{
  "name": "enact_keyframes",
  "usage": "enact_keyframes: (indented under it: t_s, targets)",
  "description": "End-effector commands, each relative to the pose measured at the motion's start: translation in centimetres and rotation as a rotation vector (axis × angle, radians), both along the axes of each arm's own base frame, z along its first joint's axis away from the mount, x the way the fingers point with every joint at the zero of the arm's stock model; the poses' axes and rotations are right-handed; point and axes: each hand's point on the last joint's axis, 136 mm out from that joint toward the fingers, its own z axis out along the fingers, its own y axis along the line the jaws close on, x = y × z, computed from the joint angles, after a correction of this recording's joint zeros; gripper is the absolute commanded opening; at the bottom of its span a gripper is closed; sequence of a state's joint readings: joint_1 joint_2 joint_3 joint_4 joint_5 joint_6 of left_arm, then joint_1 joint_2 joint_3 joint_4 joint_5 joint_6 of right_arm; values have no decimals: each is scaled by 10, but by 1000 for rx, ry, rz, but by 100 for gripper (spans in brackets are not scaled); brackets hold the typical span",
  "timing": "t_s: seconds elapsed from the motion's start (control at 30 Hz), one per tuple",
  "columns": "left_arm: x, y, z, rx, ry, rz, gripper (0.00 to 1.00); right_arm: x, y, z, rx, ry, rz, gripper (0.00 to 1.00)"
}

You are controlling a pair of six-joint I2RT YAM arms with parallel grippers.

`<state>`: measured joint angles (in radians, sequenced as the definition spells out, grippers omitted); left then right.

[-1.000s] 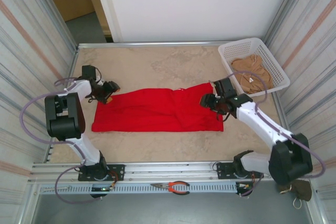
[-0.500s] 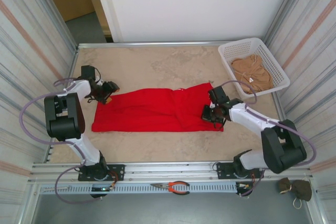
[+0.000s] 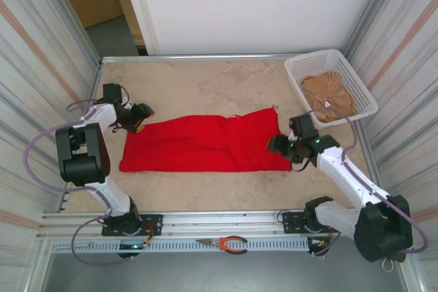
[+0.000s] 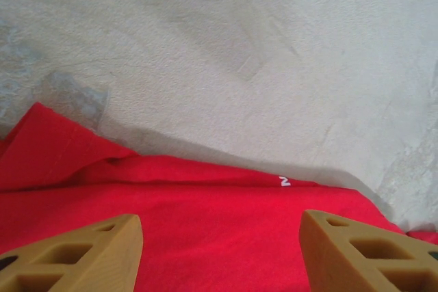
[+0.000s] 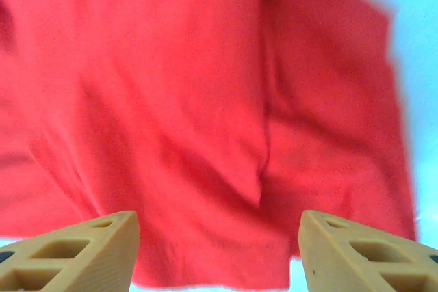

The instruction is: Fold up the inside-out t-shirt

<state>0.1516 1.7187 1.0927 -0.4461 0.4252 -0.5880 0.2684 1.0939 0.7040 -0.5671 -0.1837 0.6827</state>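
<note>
Top view: the red t-shirt [image 3: 205,145] lies flat as a long band across the middle of the table [image 3: 205,80]. The left pincer [image 3: 140,115] sits at the shirt's far left corner, and the right pincer [image 3: 277,143] sits over its right edge. A white basket [image 3: 299,66] in the far right corner holds a tan garment [image 3: 328,97]. Left wrist view: the 2 left fingers [image 4: 82,254] stand spread above the shirt's edge with nothing pinched; a small white mark [image 4: 285,182] shows near the hem. Right wrist view: the 2 right fingers [image 5: 75,254] stand spread above creased red cloth with nothing pinched.
</note>
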Motion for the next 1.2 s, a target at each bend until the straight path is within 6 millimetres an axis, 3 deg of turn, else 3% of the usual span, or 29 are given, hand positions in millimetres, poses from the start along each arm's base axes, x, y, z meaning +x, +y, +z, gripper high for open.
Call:
enact_keyframes:
  t_s: [0.0,0.13,0.27,0.37,0.57,0.63,0.8,1.0,1.17]
  targets:
    - [-1,4,19,4,-34,8,63,54,-14,32,20,-88,-28,60]
    - [-6,5,16,-4,-29,12,63,98,-10,21,15,-49,-1,57]
    - [-8,3,16,-16,-29,7,63,119,-2,-6,26,14,14,55]
    - [-8,4,17,-16,-34,8,63,123,3,-25,30,53,20,54]
    - [-8,4,16,-17,-32,7,63,114,15,-54,18,107,35,53]
    - [-8,3,14,-20,-30,5,63,111,19,-60,21,117,41,46]
    - [-7,5,13,-16,-29,6,63,117,14,-49,30,84,38,0]
    - [-1,12,20,-13,-38,11,63,144,-10,-6,29,-9,9,0]
    - [0,31,29,1,-49,37,63,165,-29,-3,26,-21,-15,0]
